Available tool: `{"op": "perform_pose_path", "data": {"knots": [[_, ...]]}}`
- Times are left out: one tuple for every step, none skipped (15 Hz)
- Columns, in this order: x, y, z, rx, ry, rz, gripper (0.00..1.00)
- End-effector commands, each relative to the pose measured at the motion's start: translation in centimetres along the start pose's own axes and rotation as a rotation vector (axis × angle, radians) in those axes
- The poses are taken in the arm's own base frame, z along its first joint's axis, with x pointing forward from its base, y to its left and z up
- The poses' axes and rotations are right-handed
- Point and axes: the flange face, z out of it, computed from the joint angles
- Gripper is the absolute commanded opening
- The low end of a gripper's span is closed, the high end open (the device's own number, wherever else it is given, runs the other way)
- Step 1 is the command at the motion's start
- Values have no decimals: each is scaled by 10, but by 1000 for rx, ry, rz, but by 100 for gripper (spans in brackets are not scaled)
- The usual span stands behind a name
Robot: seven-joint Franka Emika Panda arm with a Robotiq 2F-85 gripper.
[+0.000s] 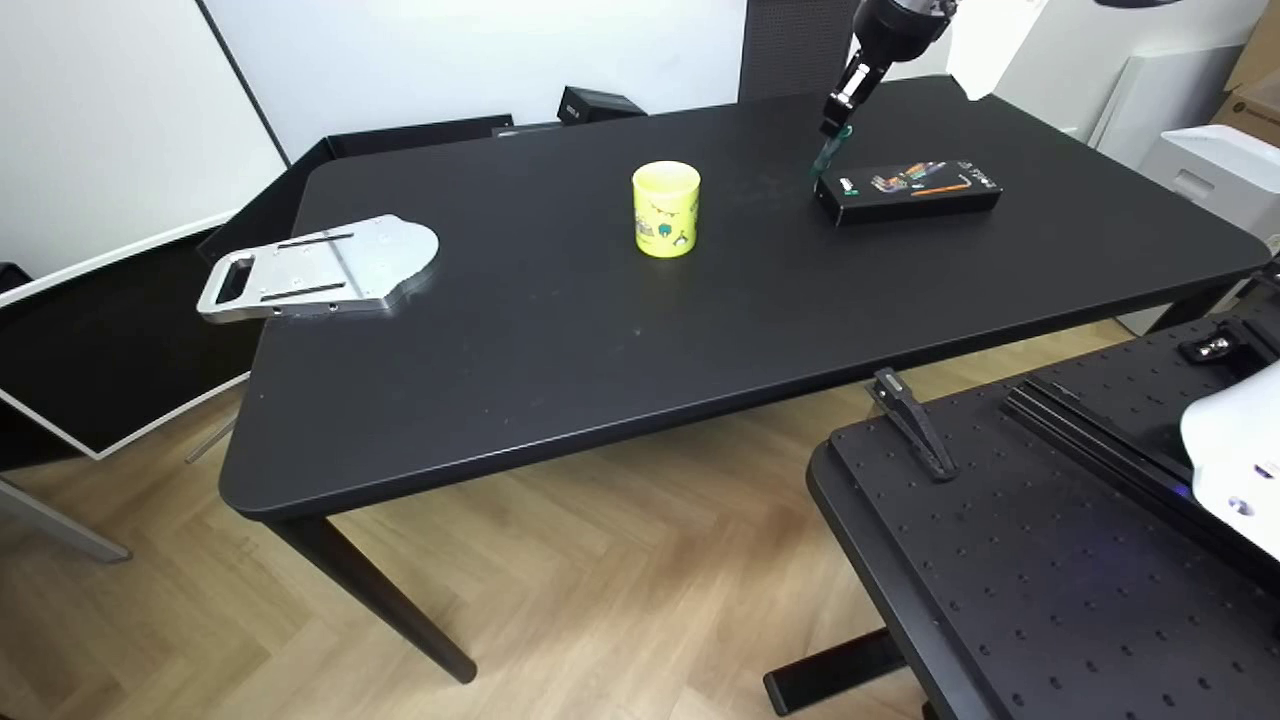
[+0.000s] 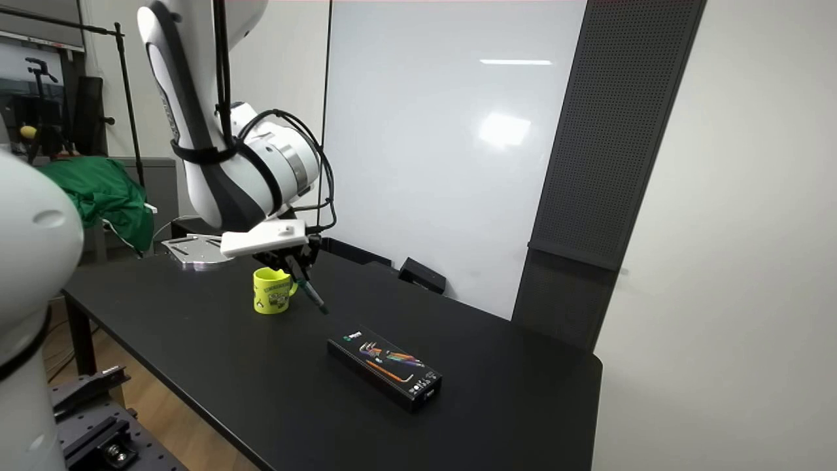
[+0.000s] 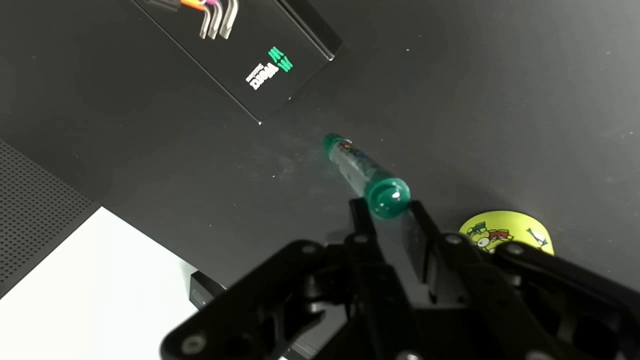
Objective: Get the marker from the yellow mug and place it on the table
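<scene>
Grasping the slim green-ended plastic marker (image 3: 356, 167) in narrow black fingers (image 3: 361, 217), clear of the bright yellow cylindrical mug (image 1: 667, 210), over the matte black rectangular worktop (image 1: 560, 350), inside all edges; cannot confirm contact. Presumably placing; must next lay flat and release. Slants lengthwise, dipping apparently toward the far long edge.
</scene>
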Motion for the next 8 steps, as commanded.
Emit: {"op": "perform_pose_path", "data": {"knots": [[4,-7,8,-21,16,42,5],[4,-10,9,-25,25,51,5],[6,-12,10,-29,36,63,5],[7,-15,11,-36,48,79,5],[7,-18,13,-44,54,87,5],[8,-20,16,-56,64,99,5],[7,-25,20,-65,70,103,5],[5,-29,25,-75,74,107,5]]}}
